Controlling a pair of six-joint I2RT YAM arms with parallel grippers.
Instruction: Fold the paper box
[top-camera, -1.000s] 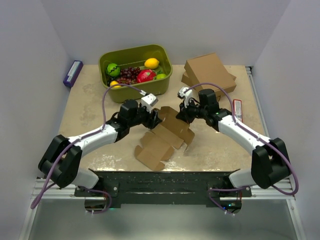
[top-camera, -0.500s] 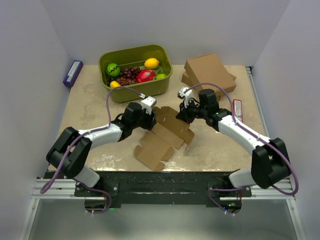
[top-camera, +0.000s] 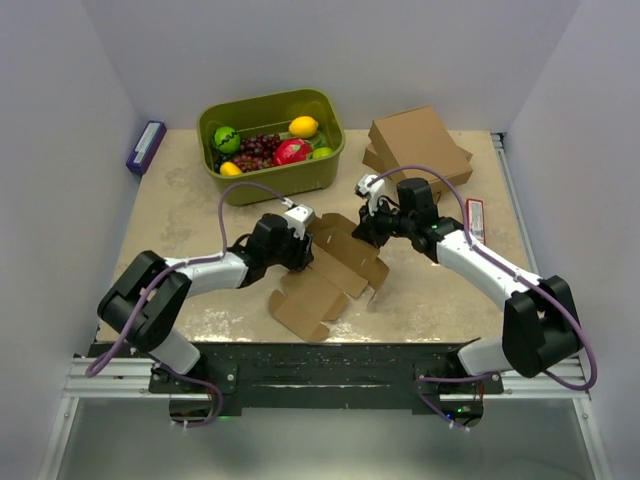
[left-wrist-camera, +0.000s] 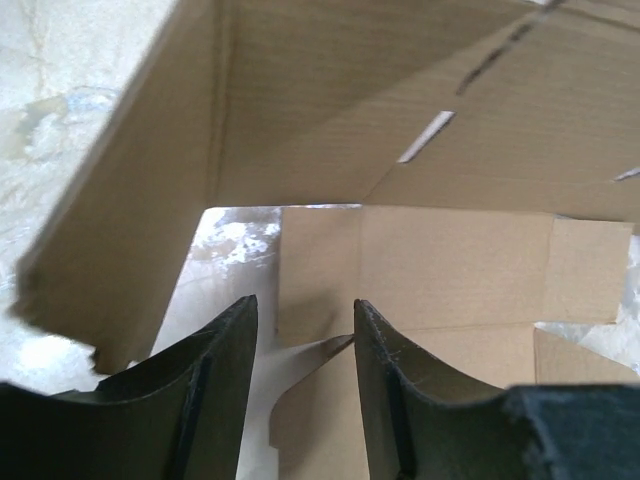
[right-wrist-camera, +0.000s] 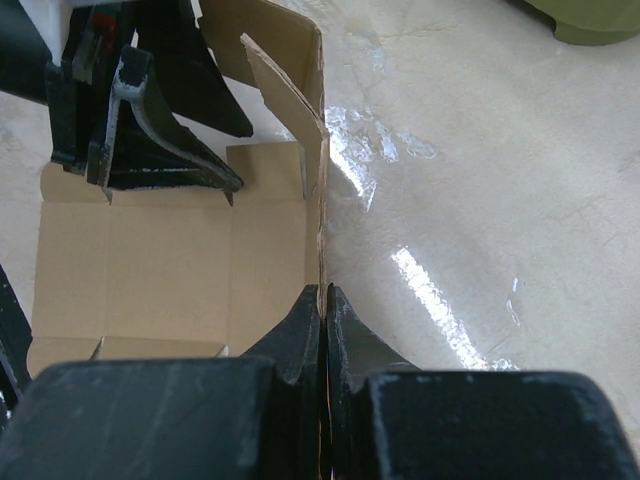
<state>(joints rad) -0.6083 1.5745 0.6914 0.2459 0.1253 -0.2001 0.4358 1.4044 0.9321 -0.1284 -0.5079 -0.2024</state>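
right pincer (right-wrist-camera: 322, 300) is clamped on a thin upright wall of the paper box (top-camera: 335, 265), with the card edge pinched flat between both fingers; that wall is at the far-right end of the piece in the top view. left pincer (left-wrist-camera: 305, 310) is apart, with nothing visible in the gap; it points at a flat panel, and a raised flap leans over it from the far and left sides. the box sits mid-table (top-camera: 180, 210) between the two pincers, part-erected; panels are up at the far end, and the near-left panels lie flat. its long axis runs diagonally from near-left to far-right. from the left pincer the box lies to the right and slightly near, with the tips at its far-left edge; I can't tell from above whether they touch. from the right pincer it lies to the left. judgement: the right pincer is the anchor; the left pincer is free and closer to the unfolded flaps, so the next fold looks like its job. the move turns on getting the open fingers onto that raised left flap without pulling the sheet against the right grip. risk: the thin card creases off its score line or tears at the pinch. the olive bin of fruit (top-camera: 270, 185) is far-left and the stacked brown boxes (top-camera: 420, 145) are far-right; both are well apart from the work.
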